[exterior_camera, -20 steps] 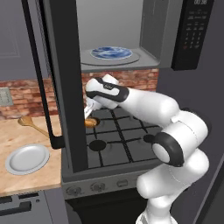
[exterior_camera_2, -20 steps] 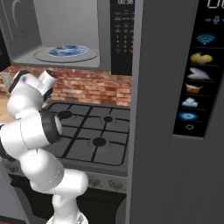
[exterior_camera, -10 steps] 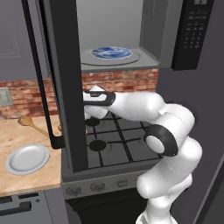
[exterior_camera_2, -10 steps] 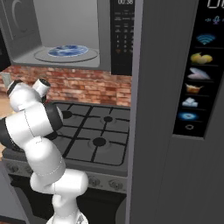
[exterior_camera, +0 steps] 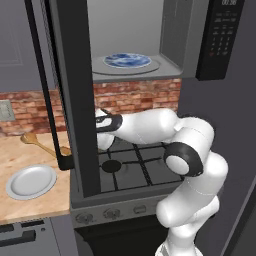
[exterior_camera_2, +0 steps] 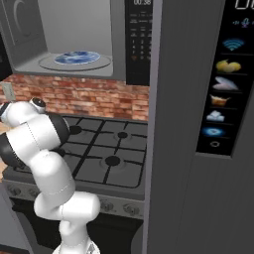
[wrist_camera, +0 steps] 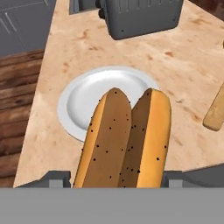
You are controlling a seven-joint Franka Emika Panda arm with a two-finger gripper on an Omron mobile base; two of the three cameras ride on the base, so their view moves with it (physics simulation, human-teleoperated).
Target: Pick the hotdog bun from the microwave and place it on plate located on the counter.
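Arm swung left over counter [wrist_camera: 183, 65] | gripper [wrist_camera: 120, 181] clenched on hotdog bun [wrist_camera: 124, 140] | not yet above plate [wrist_camera: 87, 98]

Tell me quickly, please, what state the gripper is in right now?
Gripper: shut on the hotdog bun, with the jaws on either side of it, not yet above the plate on the counter.

counter [exterior_camera: 35, 205]: light wood-grain top left of the black gas stove [exterior_camera: 125, 162]. On it: plain white plate [exterior_camera: 31, 181] near the front edge, wooden spoon [exterior_camera: 37, 144] further back by the brick wall. Both apart, not touching.
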